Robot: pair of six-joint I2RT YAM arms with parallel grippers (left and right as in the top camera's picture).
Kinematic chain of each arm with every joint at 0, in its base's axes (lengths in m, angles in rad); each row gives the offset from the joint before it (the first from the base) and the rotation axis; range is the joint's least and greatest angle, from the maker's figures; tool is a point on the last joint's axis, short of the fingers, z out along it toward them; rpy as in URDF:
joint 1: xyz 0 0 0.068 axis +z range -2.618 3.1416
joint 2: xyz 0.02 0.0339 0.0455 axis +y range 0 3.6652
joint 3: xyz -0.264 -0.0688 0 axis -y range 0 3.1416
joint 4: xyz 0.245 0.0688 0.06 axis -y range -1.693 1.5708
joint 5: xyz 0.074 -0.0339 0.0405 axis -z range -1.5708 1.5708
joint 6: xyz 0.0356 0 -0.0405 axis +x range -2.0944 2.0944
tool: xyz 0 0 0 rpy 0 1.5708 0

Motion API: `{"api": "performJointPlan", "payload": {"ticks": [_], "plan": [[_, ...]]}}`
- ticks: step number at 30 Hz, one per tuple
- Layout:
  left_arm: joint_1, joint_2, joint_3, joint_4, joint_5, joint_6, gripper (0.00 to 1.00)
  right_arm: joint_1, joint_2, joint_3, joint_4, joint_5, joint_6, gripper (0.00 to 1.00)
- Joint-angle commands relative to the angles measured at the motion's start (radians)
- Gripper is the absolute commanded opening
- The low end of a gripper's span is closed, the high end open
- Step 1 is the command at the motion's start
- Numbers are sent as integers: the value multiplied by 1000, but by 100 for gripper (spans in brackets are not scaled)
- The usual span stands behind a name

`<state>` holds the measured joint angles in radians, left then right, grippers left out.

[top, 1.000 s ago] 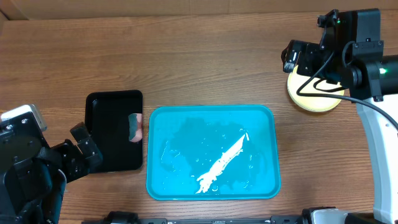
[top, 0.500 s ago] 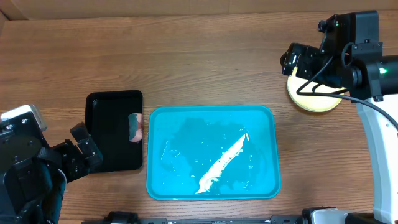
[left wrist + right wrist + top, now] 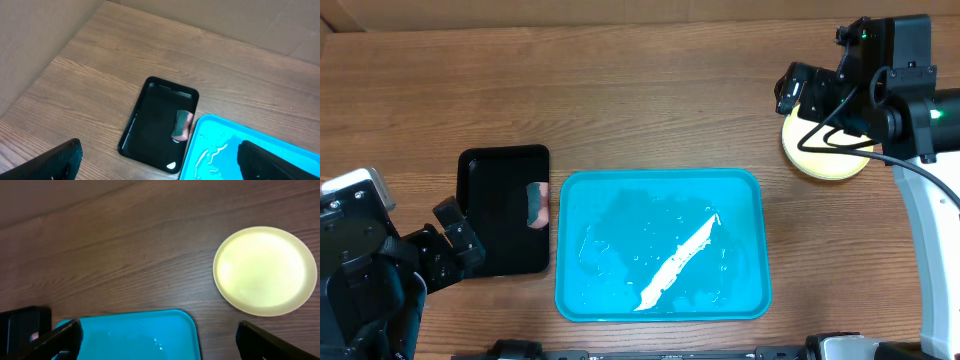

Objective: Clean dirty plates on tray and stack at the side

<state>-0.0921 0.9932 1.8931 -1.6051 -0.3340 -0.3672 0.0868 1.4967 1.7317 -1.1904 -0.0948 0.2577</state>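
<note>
The turquoise tray (image 3: pixel 660 173) lies at the table's front centre, its floor wet with water streaks and a white glare. No plate lies in it. A pale yellow-green plate (image 3: pixel 823 160) rests on the wood at the right, partly hidden under my right arm. My right gripper (image 3: pixel 792 92) hangs open above the plate's left edge. The right wrist view shows the plate (image 3: pixel 265 270) whole and unmarked, beyond the tray's corner (image 3: pixel 150 330). My left gripper (image 3: pixel 458 235) is open and empty, high at the left, with the tray (image 3: pixel 235 155) under its right finger.
A small glossy black tray (image 3: pixel 503 210) sits just left of the turquoise tray, and a green-and-pink sponge (image 3: pixel 537 205) lies by its right rim. The same sponge (image 3: pixel 182 124) appears in the left wrist view. Cardboard walls border the table's far edge.
My right gripper wobbled slightly left and back above the yellow plate. Nothing else has moved.
</note>
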Motion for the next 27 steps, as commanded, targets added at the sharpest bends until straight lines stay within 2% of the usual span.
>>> {"api": "performJointPlan", "payload": {"ticks": [1, 7, 13, 17, 27], "plan": [[0, -3, -2, 0, -13, -14, 100, 3, -41, 8, 25, 27, 1, 100], [0, -3, -2, 0, -13, -14, 100, 3, -151, -42, 111, 27, 1, 100], [0, -3, -2, 0, -13, -14, 99, 3, -335, -180, 201, 100, 1, 100], [0, -3, -2, 0, -13, -14, 100, 3, -488, -338, 267, 124, 1, 100], [0, -3, -2, 0, -13, -14, 100, 3, -930, -857, 620, 115, 6, 100]]}}
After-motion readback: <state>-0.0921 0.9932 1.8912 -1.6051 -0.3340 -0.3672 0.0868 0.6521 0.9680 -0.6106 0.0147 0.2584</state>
